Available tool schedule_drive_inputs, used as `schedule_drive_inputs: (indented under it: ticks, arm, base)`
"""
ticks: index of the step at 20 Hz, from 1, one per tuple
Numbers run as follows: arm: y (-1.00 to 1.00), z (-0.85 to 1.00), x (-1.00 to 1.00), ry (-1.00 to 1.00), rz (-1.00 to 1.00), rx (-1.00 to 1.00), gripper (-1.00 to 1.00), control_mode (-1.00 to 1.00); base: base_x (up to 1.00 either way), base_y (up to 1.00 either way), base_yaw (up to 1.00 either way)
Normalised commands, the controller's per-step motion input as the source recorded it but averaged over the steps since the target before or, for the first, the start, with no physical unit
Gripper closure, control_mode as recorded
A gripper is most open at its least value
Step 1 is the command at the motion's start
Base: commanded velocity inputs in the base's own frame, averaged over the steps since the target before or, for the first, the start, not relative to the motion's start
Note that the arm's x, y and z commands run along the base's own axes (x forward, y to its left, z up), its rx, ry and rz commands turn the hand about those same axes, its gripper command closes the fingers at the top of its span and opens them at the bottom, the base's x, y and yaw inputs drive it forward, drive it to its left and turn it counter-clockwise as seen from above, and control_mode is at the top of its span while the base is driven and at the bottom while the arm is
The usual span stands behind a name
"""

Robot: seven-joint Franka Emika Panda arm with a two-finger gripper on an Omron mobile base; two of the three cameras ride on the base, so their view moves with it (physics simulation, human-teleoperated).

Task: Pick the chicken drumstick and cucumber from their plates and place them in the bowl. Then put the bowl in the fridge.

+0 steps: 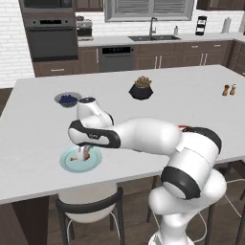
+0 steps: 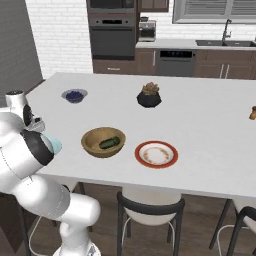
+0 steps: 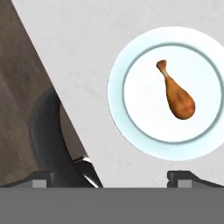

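Jaws (image 3: 113, 175) spread wide, holding nothing | over chicken drumstick (image 3: 177, 92) on pale blue plate (image 3: 118, 92); cucumber (image 2: 110, 143) in bowl (image 2: 92, 145)

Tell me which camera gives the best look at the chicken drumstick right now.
The hand view: the chicken drumstick lies whole and unobstructed on the pale blue plate, bone end toward the view's top. In the left base view the arm hides most of it, leaving a small orange bit. In the right base view the arm covers it.
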Motion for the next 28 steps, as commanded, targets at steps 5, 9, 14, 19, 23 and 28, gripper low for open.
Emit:
schedule_drive_inputs:
  ticks: [5, 9, 14, 19, 23, 28]
  arm:
    - [0.0, -0.33, 0.43, 0.01, 0.13, 0.0, -1.0, -1.0]
    - [0.17, -0.24, 0.29, 0.03, 0.01, -0.01, -1.0, -1.0]
    - [0.14, -0.29, 0.3, 0.0, 0.0, -0.01, -1.0, -1.0]
    - [0.0, -0.22, 0.34, 0.0, 0.03, 0.0, -1.0, -1.0]
    - [0.02, -0.2, 0.24, 0.0, 0.03, 0.0, -1.0, -1.0]
    - [0.01, -0.25, 0.16, 0.0, 0.04, 0.0, -1.0, -1.0]
  base:
    - [0.0, 0.0, 0.0]
    - [0.0, 0.0, 0.0]
    - [0.0, 0.0, 0.0]
    - [0.0, 0.0, 0.0]
    - [0.0, 0.0, 0.0]
    - [0.0, 0.0, 0.0]
